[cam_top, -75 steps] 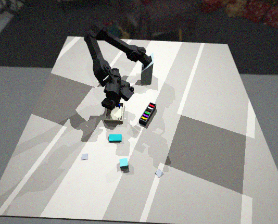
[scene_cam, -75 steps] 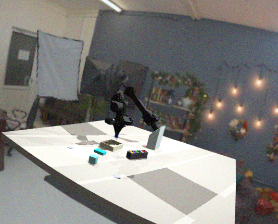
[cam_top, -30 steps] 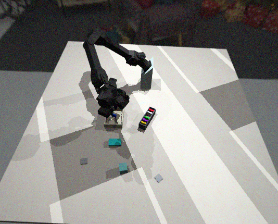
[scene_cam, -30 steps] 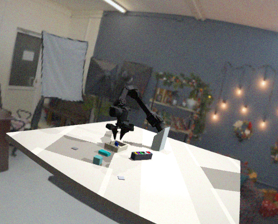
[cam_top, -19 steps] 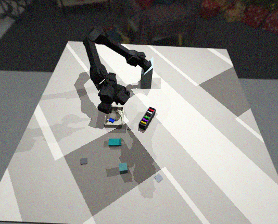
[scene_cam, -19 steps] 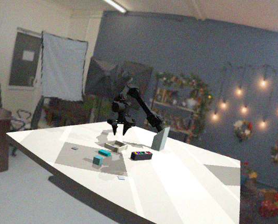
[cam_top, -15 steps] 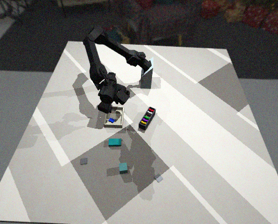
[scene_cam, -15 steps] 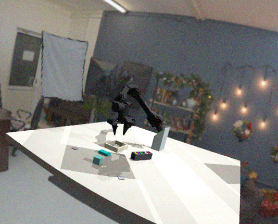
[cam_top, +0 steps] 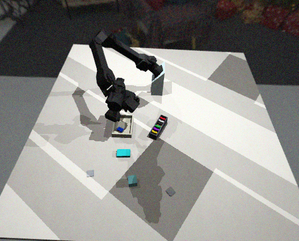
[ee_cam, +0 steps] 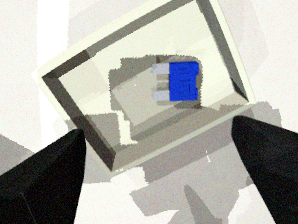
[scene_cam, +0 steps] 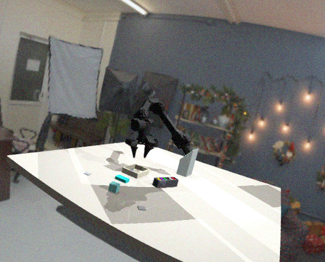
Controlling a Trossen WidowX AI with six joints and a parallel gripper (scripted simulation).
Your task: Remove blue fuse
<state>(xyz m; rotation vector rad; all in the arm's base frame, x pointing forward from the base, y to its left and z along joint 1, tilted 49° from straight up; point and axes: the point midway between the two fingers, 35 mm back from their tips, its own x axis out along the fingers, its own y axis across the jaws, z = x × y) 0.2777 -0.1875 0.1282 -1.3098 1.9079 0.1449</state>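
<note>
The blue fuse (ee_cam: 184, 82) is seen lying flat inside the tray (ee_cam: 220, 50), its pale prongs shown only by the wrist view. The claw (scene_cam: 140, 153) is held apart and empty above the tray, clear of it in the exterior view. The block (cam_top: 158, 127), right of the tray on the bench (cam_top: 230, 157), is shown from above.

Blue fuse (ee_cam: 184, 82), cream tray (ee_cam: 56, 78), black pincer (scene_cam: 140, 150).
</note>
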